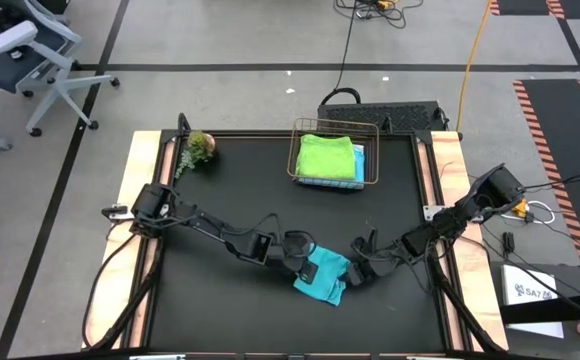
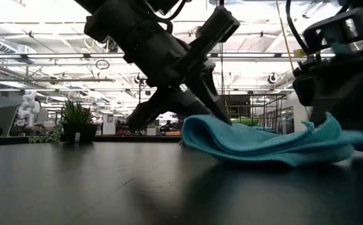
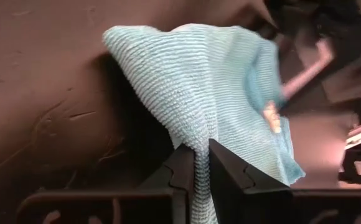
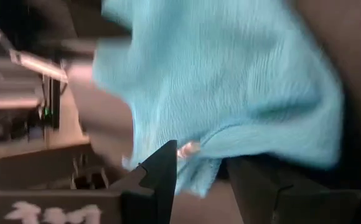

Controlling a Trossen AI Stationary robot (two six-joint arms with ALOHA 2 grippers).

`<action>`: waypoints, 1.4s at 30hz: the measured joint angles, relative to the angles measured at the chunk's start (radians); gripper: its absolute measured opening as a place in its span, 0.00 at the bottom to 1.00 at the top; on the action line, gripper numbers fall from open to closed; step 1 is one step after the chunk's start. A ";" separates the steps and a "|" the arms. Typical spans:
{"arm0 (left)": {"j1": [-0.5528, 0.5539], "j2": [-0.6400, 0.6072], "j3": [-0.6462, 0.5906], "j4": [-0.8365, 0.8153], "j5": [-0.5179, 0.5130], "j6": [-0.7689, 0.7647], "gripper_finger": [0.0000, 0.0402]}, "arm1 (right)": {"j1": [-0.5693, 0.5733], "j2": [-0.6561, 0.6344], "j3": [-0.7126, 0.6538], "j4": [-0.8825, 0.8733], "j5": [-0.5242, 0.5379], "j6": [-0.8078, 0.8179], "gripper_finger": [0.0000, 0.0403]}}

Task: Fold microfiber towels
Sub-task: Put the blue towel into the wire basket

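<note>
A small teal towel (image 1: pixel 322 276) lies bunched on the black table near its front edge, between my two grippers. My left gripper (image 1: pixel 303 262) comes at it from the table's left and is shut on its left end (image 3: pixel 202 152). My right gripper (image 1: pixel 357 269) comes from the right, and its fingers (image 4: pixel 199 158) are open. In the low view the towel (image 2: pixel 263 140) rests on its underside, with both ends raised a little. My left gripper pinches the towel's left end (image 3: pixel 201 167) between its two fingers, which slant down from the table's left. The cloth there is gathered; how many layers I cannot tell. The rest of the towel spreads onto the table beyond the fingertips. My right gripper is open at the towel's right end (image 4: pixel 196 163) and does not hold it. The fingers slant down from the table's right. That end stands up in a small peak (image 2: pixel 322 125), while the towel's middle lies on the table.
A wire basket (image 1: pixel 300 150) at the table's far side holds a folded lime green towel (image 1: pixel 327 157) with a blue one (image 1: pixel 359 162) under it. A small green plant (image 1: pixel 198 150) stands at the far left. Bare black table lies to the left of the teal towel.
</note>
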 joint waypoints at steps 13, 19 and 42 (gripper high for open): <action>0.010 0.000 0.000 -0.038 0.034 0.018 0.10 | 0.035 -0.003 0.002 -0.062 -0.024 0.089 0.32; 0.010 -0.001 0.000 -0.039 0.035 0.035 0.10 | 0.010 -0.002 0.001 -0.049 0.034 0.082 0.32; 0.010 -0.002 0.001 -0.038 0.034 0.038 0.10 | -0.080 -0.001 0.002 -0.110 0.098 -0.027 0.19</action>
